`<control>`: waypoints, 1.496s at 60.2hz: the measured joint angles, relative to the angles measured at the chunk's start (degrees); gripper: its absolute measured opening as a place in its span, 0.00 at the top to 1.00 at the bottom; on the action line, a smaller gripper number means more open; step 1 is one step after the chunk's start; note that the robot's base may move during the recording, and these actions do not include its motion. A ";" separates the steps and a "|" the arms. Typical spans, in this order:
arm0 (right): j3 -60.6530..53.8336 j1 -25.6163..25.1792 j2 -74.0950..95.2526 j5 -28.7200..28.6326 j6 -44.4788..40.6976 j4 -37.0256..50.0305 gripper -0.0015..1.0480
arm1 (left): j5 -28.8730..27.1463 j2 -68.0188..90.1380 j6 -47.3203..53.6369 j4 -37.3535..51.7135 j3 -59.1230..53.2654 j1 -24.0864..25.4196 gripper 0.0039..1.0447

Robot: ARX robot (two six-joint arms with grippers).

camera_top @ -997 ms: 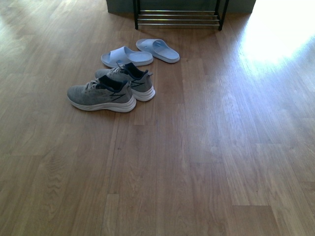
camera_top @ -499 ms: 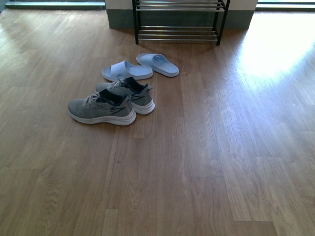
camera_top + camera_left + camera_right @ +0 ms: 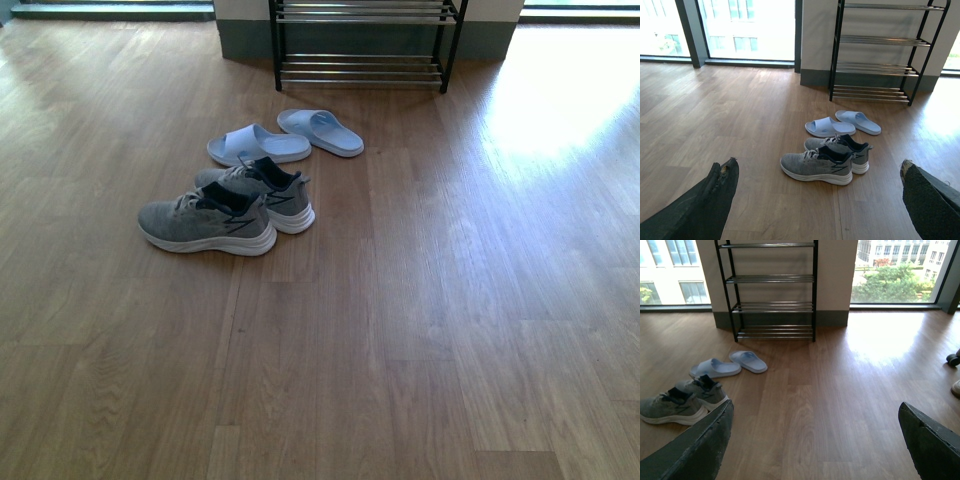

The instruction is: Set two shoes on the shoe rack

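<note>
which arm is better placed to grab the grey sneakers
Probably left: the grey sneakers lie left of centre in the front view, framed by the open left gripper, but off to the side of the right gripper.

The left gripper (image 3: 817,164) has two broad, matte, dark grey fingers (image 3: 700,207) whose tips are chipped and frayed, showing tan specks. The right gripper (image 3: 816,406) has matching dark, worn-edged fingers (image 3: 927,445).

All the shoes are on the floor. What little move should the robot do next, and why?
Probably reach the left gripper down toward the nearest grey sneaker. It is open and holds nothing, that sneaker lies closest and on the left, and the shoe rack shows no shoes yet.
</note>
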 joint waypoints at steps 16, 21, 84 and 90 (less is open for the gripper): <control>0.00 0.00 0.00 0.00 0.00 -0.02 0.09 | 0.00 0.00 0.00 0.00 0.00 0.00 0.09; 0.00 0.00 0.00 -0.02 0.00 -0.02 0.09 | 0.00 0.00 0.00 0.00 0.00 0.00 0.09; 0.00 0.00 0.04 0.13 0.00 -0.02 0.09 | 0.09 0.00 0.00 0.02 0.00 0.00 0.09; 0.00 0.02 0.07 0.04 0.00 -0.02 0.09 | 0.02 0.00 0.00 0.00 0.00 0.00 0.09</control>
